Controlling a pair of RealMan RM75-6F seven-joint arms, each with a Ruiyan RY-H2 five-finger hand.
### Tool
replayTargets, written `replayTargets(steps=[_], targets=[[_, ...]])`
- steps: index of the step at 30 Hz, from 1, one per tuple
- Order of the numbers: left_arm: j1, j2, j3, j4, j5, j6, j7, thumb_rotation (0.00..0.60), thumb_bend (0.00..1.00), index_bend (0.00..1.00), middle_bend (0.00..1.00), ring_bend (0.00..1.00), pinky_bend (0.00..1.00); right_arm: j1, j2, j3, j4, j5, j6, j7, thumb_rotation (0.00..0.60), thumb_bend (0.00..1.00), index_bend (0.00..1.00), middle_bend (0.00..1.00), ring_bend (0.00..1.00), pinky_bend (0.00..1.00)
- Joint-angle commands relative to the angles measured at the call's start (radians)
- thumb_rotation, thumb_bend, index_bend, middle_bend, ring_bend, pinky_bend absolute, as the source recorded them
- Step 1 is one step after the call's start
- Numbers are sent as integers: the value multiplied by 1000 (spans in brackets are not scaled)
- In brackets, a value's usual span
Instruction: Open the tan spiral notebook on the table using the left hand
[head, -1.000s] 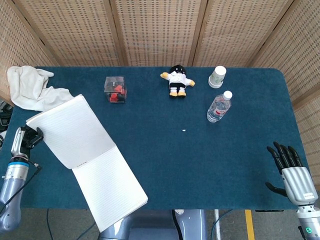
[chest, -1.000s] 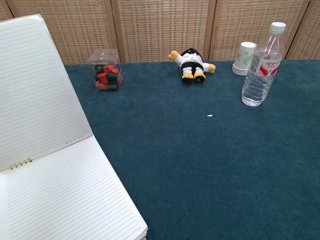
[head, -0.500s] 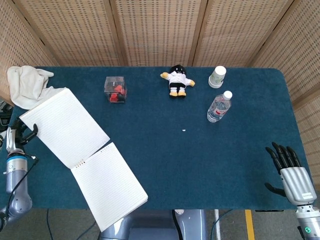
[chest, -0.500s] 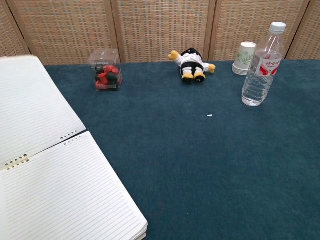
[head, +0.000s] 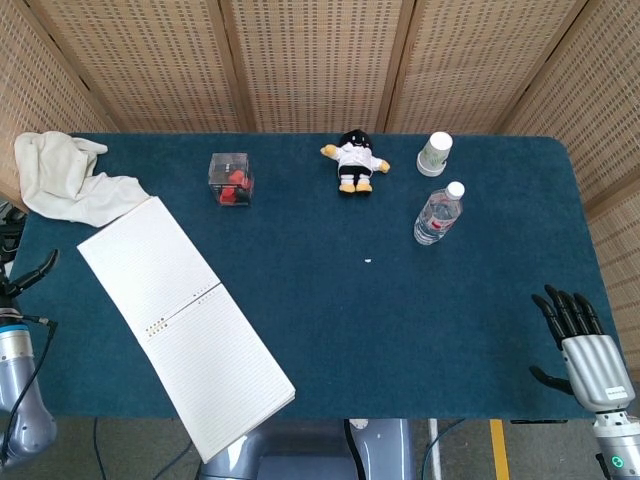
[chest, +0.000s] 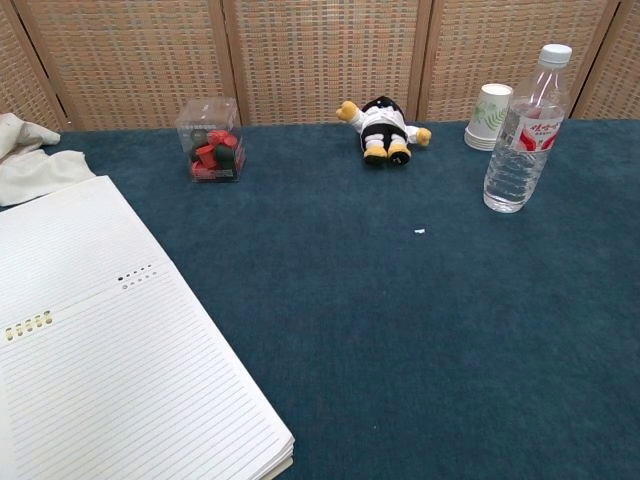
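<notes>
The spiral notebook (head: 182, 322) lies open and flat at the table's left front, showing white lined pages; its near corner overhangs the front edge. The chest view shows the same notebook (chest: 110, 340) with its ring holes along the fold. My left hand (head: 22, 278) is over the table's left edge, fingers spread, holding nothing and apart from the pages. My right hand (head: 580, 340) hangs open over the front right corner, fingers spread. Neither hand appears in the chest view.
A white cloth (head: 62, 180) lies bunched at the back left. Along the back stand a clear box of red pieces (head: 231, 179), a small plush toy (head: 353, 161), a paper cup (head: 435, 153) and a water bottle (head: 438, 215). A tiny white scrap (head: 368, 262) lies mid-table.
The raised cover has dropped from tilted to flat on the table. My left hand has let it go and drawn back left, over the table edge. The right hand stayed put.
</notes>
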Motion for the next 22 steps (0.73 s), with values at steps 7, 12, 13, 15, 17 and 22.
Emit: replayTargets(steps=[7,12,13,15,17,22], targets=[[148,217,282,-257,400,199,501,600,0,0,0,0,0,-6,5,7,2,2,18,11,600,0,0,0,0,0],[183,290,386,-355,482,200,754,600,0,0,0,0,0,-9,11,11,6,3,28,31,600,0,0,0,0,0],[184,297,399,-349,510,199,760,600,0,0,0,0,0,-9,12,12,7,4,29,34,600,0,0,0,0,0],[187,307,423,-330,559,197,758,600,0,0,0,0,0,-9,14,14,9,6,31,40,600,0,0,0,0,0],[196,313,441,-320,587,200,771,600,0,0,0,0,0,-10,14,15,10,8,31,43,600,0,0,0,0,0],[213,305,445,-325,611,223,804,600,0,0,0,0,0,-11,15,15,8,7,33,42,600,0,0,0,0,0]])
